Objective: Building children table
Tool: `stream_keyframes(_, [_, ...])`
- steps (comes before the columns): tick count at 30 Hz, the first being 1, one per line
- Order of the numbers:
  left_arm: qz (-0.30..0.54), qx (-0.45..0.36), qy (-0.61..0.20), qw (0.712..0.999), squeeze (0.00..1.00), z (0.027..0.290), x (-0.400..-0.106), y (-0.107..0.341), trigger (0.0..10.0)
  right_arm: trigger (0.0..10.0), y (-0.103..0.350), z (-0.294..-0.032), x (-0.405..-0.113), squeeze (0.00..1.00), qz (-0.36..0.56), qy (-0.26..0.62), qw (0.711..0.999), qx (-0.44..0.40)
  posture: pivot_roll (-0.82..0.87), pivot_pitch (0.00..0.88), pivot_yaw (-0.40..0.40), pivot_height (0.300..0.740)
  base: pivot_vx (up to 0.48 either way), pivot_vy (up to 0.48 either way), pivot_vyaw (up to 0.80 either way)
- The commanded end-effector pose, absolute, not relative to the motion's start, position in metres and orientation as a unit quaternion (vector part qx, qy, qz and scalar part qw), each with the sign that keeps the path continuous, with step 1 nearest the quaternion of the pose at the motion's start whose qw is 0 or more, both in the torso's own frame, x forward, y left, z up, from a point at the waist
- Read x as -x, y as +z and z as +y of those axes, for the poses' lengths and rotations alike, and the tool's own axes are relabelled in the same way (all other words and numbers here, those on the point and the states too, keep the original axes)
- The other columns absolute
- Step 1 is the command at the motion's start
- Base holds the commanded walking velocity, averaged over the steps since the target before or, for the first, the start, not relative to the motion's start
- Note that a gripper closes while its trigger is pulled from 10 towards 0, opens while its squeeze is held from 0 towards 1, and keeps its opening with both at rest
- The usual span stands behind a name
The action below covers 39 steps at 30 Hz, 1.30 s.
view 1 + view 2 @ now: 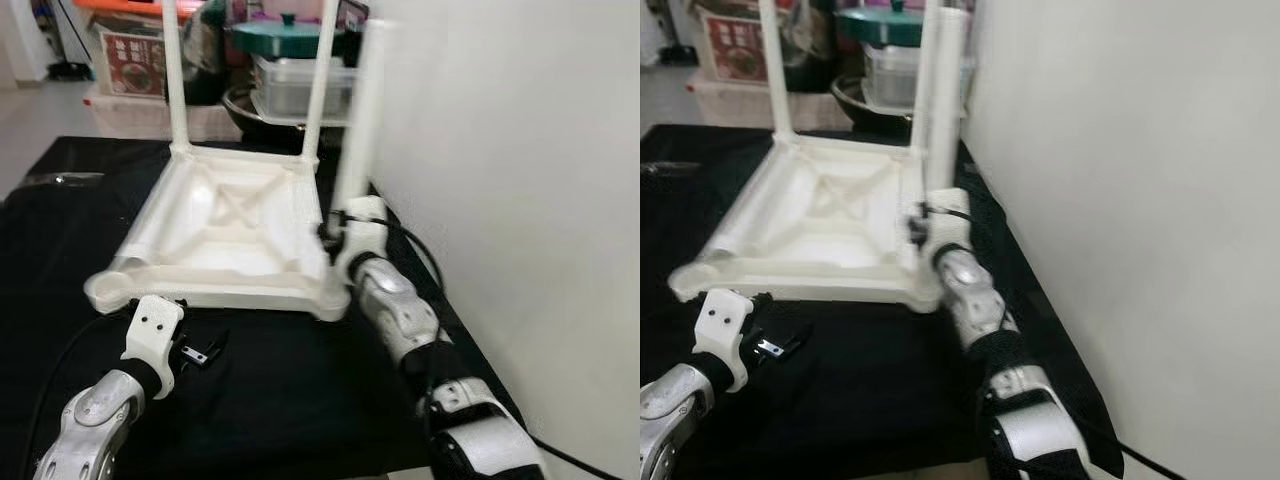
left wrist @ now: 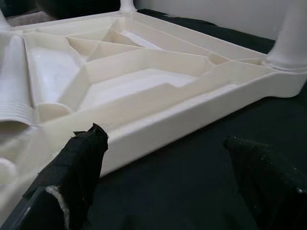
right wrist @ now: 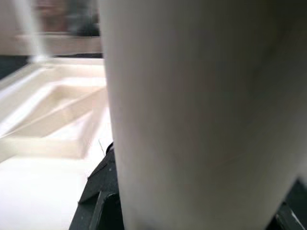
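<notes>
Grasping the white leg [image 1: 358,120], the right gripper [image 1: 335,232] stands it at the near right corner of the upturned table top [image 1: 235,225] on the black cloth [image 1: 290,400]. Keep the leg plumb, probably above its socket, and press straight down. Left gripper [image 1: 203,350] hovers released by the near edge. No legible writing; the red box [image 1: 132,62] label is blurred.

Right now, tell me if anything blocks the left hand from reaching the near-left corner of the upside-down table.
Nothing visible does. The left hand hovers open over the black cloth, just short of the table and its near-left corner. Only bare cloth lies between them.
</notes>
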<state>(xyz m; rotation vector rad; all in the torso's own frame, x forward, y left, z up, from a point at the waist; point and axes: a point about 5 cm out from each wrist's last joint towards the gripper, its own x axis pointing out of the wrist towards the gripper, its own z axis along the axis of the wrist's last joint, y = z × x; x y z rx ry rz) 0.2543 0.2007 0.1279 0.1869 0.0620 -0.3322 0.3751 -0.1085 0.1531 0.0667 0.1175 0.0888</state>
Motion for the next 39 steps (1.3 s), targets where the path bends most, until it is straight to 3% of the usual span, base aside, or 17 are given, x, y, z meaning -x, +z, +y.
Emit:
stream_keyframes(1, [0.030,-0.083,-0.175,0.981,0.00,0.196,-0.257,0.126,10.0,10.0,0.120,-0.108,-0.359,0.00,0.126,0.078,0.989,-0.028,0.16,0.000,-0.123,0.740,0.000,0.000,0.00])
stream_keyframes(3, [0.030,-0.083,-0.175,0.981,0.00,0.196,-0.257,0.126,10.0,10.0,0.120,-0.108,-0.359,0.00,0.126,0.078,0.989,-0.028,0.16,0.000,-0.123,0.740,0.000,0.000,0.00])
stream_keyframes(4, [0.030,-0.083,-0.176,0.980,0.00,0.196,-0.258,0.127,10.0,10.0,0.129,-0.099,-0.354,0.23,0.093,0.120,0.987,-0.050,0.15,0.000,-0.120,0.740,0.000,0.000,0.00])
stream_keyframes(5, [0.030,-0.083,-0.176,0.980,0.00,0.196,-0.258,0.127,10.0,10.0,0.129,-0.099,-0.354,0.23,0.093,0.120,0.987,-0.050,0.15,0.000,-0.120,0.740,0.000,0.000,0.00])
stream_keyframes(6, [0.028,-0.083,-0.179,0.980,0.00,0.195,-0.259,0.128,10.0,10.0,0.139,-0.089,-0.352,1.00,0.063,0.168,0.982,-0.062,0.15,0.000,-0.117,0.740,0.000,0.000,0.00])
stream_keyframes(9, [0.028,-0.083,-0.180,0.980,0.00,0.194,-0.260,0.127,10.0,10.0,0.159,-0.073,-0.350,1.00,0.032,0.276,0.957,-0.084,0.16,0.000,-0.119,0.740,0.000,0.000,0.00])
stream_keyframes(10, [0.028,-0.084,-0.180,0.980,0.00,0.194,-0.260,0.128,10.0,10.0,0.169,-0.066,-0.349,0.00,0.017,0.335,0.938,-0.085,0.16,0.000,-0.124,0.740,0.000,0.000,0.00])
stream_keyframes(19, [0.024,-0.085,-0.169,0.982,0.00,0.199,-0.257,0.130,10.0,10.0,0.190,-0.024,-0.311,0.00,-0.035,0.615,0.788,-0.018,0.20,0.000,-0.145,0.740,0.000,0.000,0.00])
stream_keyframes(21, [0.024,-0.086,-0.168,0.982,0.00,0.200,-0.257,0.130,10.0,8.1,0.188,-0.015,-0.306,0.00,-0.032,0.636,0.771,-0.014,0.21,0.000,-0.149,0.740,0.000,0.000,0.00])
stream_keyframes(22, [0.024,-0.086,-0.166,0.982,0.00,0.200,-0.256,0.130,10.0,0.0,0.187,-0.005,-0.303,0.00,-0.027,0.642,0.766,-0.015,0.21,0.000,-0.152,0.740,0.000,0.000,0.00])
stream_keyframes(25, [0.024,-0.086,-0.165,0.982,0.00,0.201,-0.256,0.131,10.0,0.0,0.186,0.001,-0.303,0.00,-0.024,0.639,0.768,-0.015,0.21,0.000,-0.152,0.740,0.000,0.000,0.00])
stream_keyframes(27, [0.023,-0.086,-0.164,0.982,0.00,0.201,-0.256,0.131,10.0,0.0,0.183,0.004,-0.309,0.00,-0.016,0.610,0.792,-0.018,0.21,0.000,-0.149,0.740,0.000,0.000,0.00])
stream_keyframes(28, [0.027,-0.087,-0.167,0.982,0.00,0.201,-0.254,0.129,10.0,0.0,0.164,-0.013,-0.343,0.00,0.046,0.410,0.911,-0.014,0.20,0.000,-0.140,0.740,0.000,0.000,0.00])
stream_keyframes(30, [0.030,-0.088,-0.169,0.981,0.00,0.201,-0.254,0.128,10.0,0.0,0.147,-0.047,-0.363,0.00,0.092,0.220,0.971,-0.013,0.19,0.000,-0.136,0.740,0.000,0.000,0.00])
stream_keyframes(33, [0.029,-0.087,-0.169,0.981,0.00,0.201,-0.255,0.128,10.0,0.0,0.143,-0.061,-0.367,0.00,0.101,0.162,0.981,-0.017,0.19,0.000,-0.136,0.740,0.000,0.000,0.00])
stream_keyframes(35, [0.027,-0.087,-0.171,0.981,0.00,0.200,-0.257,0.129,10.0,0.0,0.138,-0.118,-0.362,0.00,0.088,-0.021,0.996,-0.009,0.18,0.000,-0.132,0.740,0.000,0.000,0.00])
stream_keyframes(39, [0.028,-0.083,-0.176,0.981,0.00,0.197,-0.257,0.127,10.0,0.0,0.132,-0.134,-0.351,0.00,0.103,-0.056,0.993,0.005,0.16,0.000,-0.118,0.740,0.000,0.000,0.00])
